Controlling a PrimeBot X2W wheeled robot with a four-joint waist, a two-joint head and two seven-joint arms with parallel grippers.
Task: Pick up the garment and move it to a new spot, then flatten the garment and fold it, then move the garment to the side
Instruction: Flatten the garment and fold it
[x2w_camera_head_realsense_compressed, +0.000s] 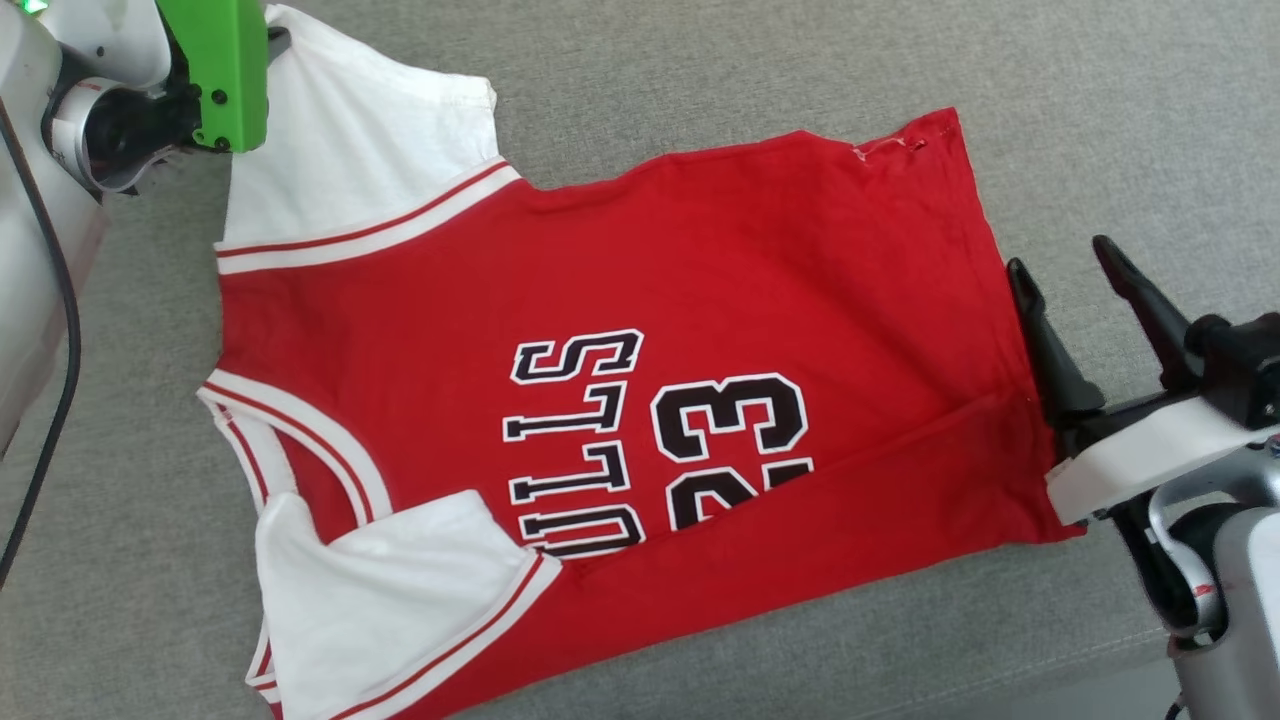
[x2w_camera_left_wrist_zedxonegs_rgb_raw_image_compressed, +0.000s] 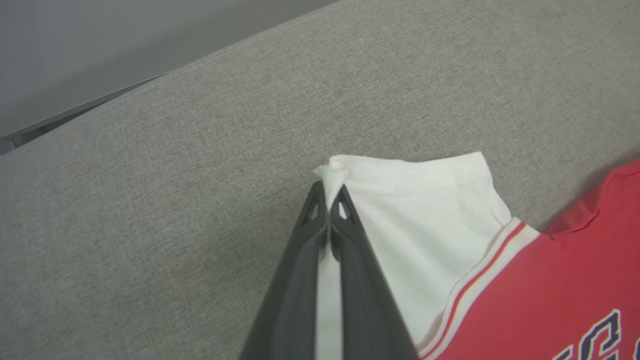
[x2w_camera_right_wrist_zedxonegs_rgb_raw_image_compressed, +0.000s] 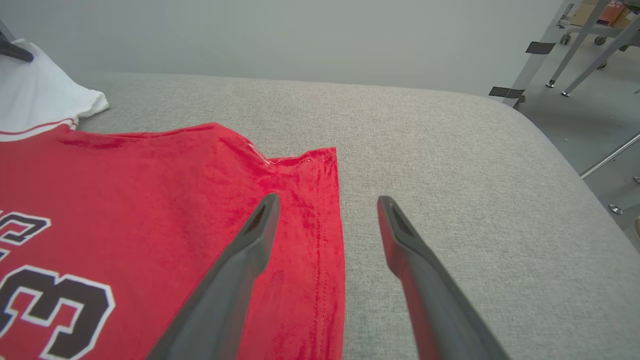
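The garment (x2w_camera_head_realsense_compressed: 700, 260) lies front-up across the middle of the grey padded surface (x2w_camera_head_realsense_compressed: 1100, 100), its near side and sleeve already folded inward. The left claw (x2w_camera_left_wrist_zedxonegs_rgb_raw_image_compressed: 330, 194) is pinched tight on the far-left sleeve (x2w_camera_left_wrist_zedxonegs_rgb_raw_image_compressed: 425, 215) corner, probably to fold it inward; the right claw (x2w_camera_right_wrist_zedxonegs_rgb_raw_image_compressed: 328, 200) gapes wide astride the hem, holding nothing

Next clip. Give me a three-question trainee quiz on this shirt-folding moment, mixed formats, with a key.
1. True or false: the left gripper is shut on a white sleeve of the jersey.
2. The right gripper is: A, open by the hem; B, shut on the hem; C, holding a sleeve.
3. Fill in: the number printed on the jersey is ___.
Key: 1 true; 2 A; 3 23.
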